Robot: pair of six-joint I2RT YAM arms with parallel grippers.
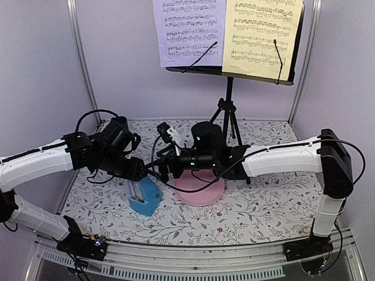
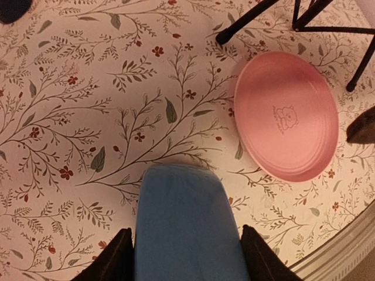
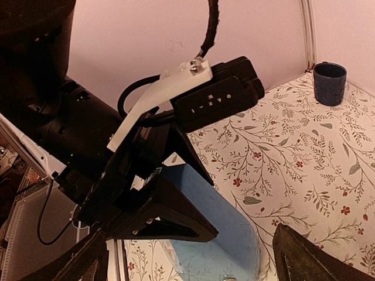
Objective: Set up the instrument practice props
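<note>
Top view: metronome [image 1: 145, 198] lower left of centre on the flowered cloth [image 1: 258, 205], near the plate [image 1: 205, 192]. Lilac sheet [image 1: 188, 32] and yellow sheet [image 1: 263, 38] sit on the stand [image 1: 229, 105], top of frame.

Left wrist: my left gripper [image 2: 184, 260] is clamped on the blue wedge's flanks, bottom centre. Probably light, hard and smooth. The tapered sides may slip, so I'd grip low.

Right wrist: my right gripper [image 3: 193, 266] is spread wide and empty, wedge just ahead. Flat cloth, walls close.

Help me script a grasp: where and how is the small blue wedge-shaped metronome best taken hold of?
Pinch the small blue wedge-shaped metronome across its two flat, parallel side faces, coming down from above on the left arm's side. The left fingers bracket those faces; flat sides probably resist slipping.
</note>
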